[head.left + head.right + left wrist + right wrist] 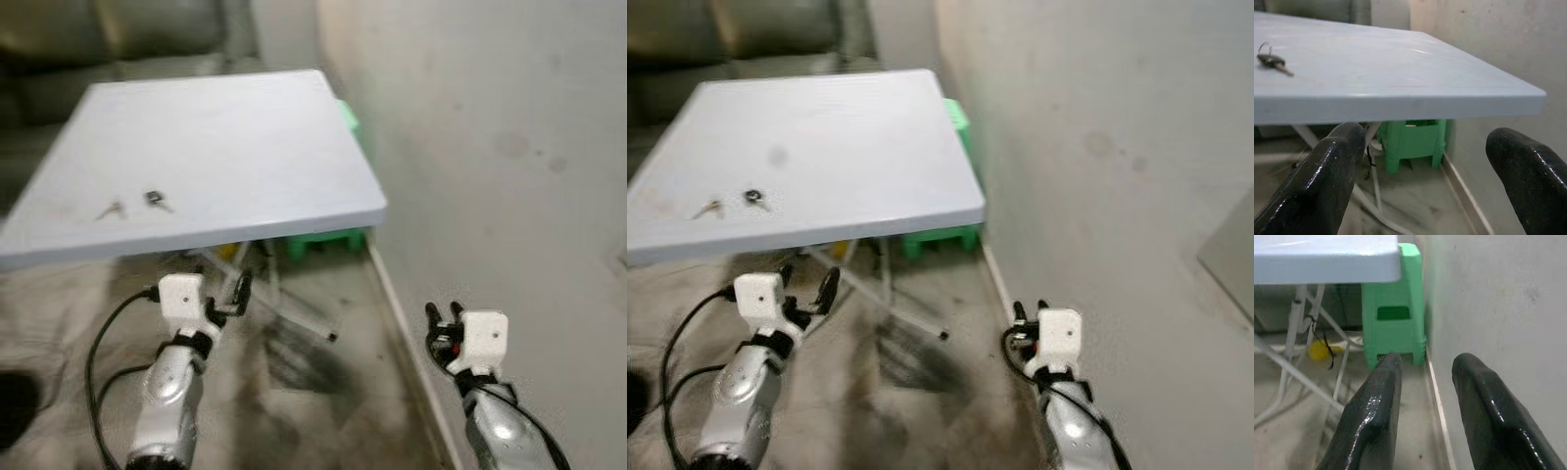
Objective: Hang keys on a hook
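Observation:
A small bunch of keys (157, 200) with a dark head and ring lies on the pale blue table (245, 147), near its front left; a second small key (111, 211) lies just left of it. The wrist view catches the bunch (1271, 61) on the tabletop. My left gripper (230, 294) is just in front of the table's front edge, open, with nothing between its wide-spread fingers (1327, 181). My right gripper (443, 313) is beside the wall, off the table's right corner. It is open with a narrower gap between its fingers (1376, 406), and it holds nothing.
A green plastic stool (323, 240) stands under the table against the plain wall (490, 147). White crossed table legs (294, 308) run beneath, with a yellow object (1320, 350) on the floor. A dark sofa (118, 39) sits behind the table.

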Controlling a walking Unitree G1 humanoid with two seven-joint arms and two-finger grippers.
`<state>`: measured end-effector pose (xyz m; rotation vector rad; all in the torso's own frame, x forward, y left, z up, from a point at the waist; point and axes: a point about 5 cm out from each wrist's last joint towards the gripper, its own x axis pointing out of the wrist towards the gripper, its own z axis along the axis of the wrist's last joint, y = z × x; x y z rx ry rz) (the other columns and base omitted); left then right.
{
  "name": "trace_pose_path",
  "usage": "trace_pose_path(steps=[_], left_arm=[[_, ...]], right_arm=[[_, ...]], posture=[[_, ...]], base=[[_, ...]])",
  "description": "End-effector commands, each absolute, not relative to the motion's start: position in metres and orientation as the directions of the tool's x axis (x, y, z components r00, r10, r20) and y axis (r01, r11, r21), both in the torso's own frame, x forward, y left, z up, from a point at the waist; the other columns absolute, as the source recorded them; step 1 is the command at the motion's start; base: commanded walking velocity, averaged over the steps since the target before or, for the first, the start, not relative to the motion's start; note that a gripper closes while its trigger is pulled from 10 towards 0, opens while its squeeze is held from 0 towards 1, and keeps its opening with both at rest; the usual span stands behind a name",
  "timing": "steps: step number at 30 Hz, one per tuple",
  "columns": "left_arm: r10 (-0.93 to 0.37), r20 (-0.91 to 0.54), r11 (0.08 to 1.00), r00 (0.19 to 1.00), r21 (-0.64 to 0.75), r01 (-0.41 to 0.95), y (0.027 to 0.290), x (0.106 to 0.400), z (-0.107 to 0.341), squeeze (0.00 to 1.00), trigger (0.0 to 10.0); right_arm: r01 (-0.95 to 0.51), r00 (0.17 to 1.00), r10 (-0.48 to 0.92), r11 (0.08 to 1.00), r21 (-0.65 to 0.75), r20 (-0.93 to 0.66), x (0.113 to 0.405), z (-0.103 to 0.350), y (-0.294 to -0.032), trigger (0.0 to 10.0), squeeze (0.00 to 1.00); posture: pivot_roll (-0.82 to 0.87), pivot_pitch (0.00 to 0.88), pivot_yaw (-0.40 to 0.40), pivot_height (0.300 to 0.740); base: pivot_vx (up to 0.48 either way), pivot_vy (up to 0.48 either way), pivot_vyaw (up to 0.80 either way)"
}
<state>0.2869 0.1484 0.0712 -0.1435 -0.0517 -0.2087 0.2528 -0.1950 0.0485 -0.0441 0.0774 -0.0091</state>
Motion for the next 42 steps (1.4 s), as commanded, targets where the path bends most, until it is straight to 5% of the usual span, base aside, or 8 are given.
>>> trace_pose_path(steps=[1, 12, 42], left_arm=[[-0.173, 0.070, 0.975, 0.982, -0.129, 0.181, 0.159, 0.289, 0.077, 0.00, 10.0], [-0.163, 0.130, 0.978, 0.978, -0.112, 0.178, 0.160, 0.302, 0.102, 0.00, 10.0], [-0.154, 0.105, 0.978, 0.982, -0.129, 0.167, 0.161, 0.304, 0.103, 0.00, 10.0]], right_arm=[[-0.005, 0.999, 0.003, 0.999, -0.035, -0.045, 0.258, 0.058, -0.189, 10.0, 0.00], [-0.016, 0.998, 0.017, 1.000, -0.009, 0.060, 0.276, 0.093, -0.188, 10.0, 0.00], [-0.011, 0.999, 0.012, 1.000, -0.017, 0.030, 0.272, 0.089, -0.188, 10.0, 0.00]], posture=[[-0.02, 0.076, 0.005, 0.740], [-0.02, 0.067, 0.002, 0.740], [-0.02, 0.058, 0.004, 0.740]], base=[[0.000, 0.000, 0.80], [0.000, 0.000, 0.26], [0.000, 0.000, 0.00]])
